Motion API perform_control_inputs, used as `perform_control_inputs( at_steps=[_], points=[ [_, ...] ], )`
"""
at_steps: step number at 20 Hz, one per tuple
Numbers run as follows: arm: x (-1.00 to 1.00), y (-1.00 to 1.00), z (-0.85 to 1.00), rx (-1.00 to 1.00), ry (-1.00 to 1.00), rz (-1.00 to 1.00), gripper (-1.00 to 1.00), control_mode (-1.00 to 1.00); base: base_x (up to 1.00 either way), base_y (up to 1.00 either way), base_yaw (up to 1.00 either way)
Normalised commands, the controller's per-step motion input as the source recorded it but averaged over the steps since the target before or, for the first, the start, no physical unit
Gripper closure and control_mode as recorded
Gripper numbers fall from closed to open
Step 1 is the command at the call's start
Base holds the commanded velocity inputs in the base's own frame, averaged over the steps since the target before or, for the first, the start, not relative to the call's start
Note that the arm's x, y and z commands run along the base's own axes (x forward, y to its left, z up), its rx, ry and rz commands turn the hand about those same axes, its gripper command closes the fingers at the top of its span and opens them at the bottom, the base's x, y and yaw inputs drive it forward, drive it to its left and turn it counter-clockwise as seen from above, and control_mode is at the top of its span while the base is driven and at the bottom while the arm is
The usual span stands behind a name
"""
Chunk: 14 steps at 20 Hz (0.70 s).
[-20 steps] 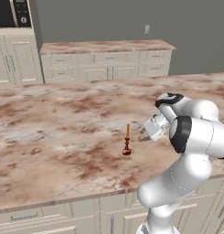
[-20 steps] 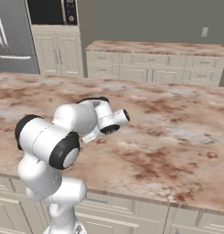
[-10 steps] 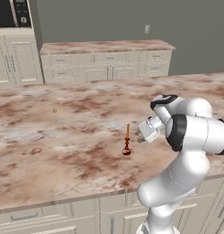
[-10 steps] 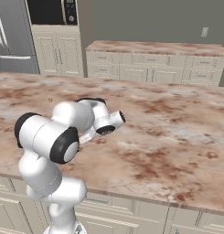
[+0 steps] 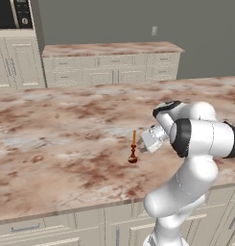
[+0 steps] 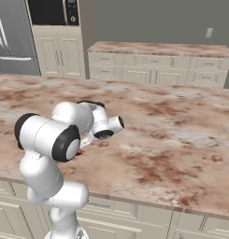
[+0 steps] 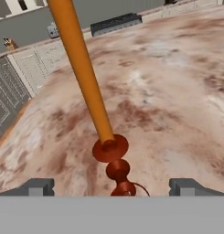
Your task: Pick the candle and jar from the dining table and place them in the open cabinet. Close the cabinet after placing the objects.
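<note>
The candle (image 5: 134, 143), a thin orange taper on a small dark red-brown holder, stands upright on the marbled dining table (image 5: 52, 144) near its front edge. My gripper (image 5: 140, 147) sits just right of it, low over the tabletop, pointing at the taper. In the hand view the candle (image 7: 86, 77) rises from its holder between the two fingertips (image 7: 38, 186), which stand wide apart on either side without touching it. My gripper (image 7: 113, 187) is open and holds nothing. The jar and the cabinet are out of view.
A back counter with cream drawers (image 5: 109, 62) runs along the far wall. A microwave (image 6: 53, 11) sits above tall cream doors, beside a steel fridge (image 6: 6, 42). The table (image 6: 172, 140) stretches wide to both sides of my arm.
My hand has moved left and slightly down, closing in on the candle. The jaws stayed open and the candle has not moved.
</note>
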Motion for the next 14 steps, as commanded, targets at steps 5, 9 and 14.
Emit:
perform_control_inputs(
  at_steps=[5, 9, 14],
  points=[
    [0.08, 0.11, -0.17, 0.03, -0.02, 0.00, -1.00, -1.00, 0.00, 0.00, 0.00],
    [0.06, 0.09, -0.11, 0.02, -0.01, 0.00, -1.00, -1.00, 0.00, 0.00, 0.00],
    [0.09, 0.17, -0.04, 0.01, 0.00, 0.00, -1.00, -1.00, 0.00, 0.00, 0.00]
  ],
)
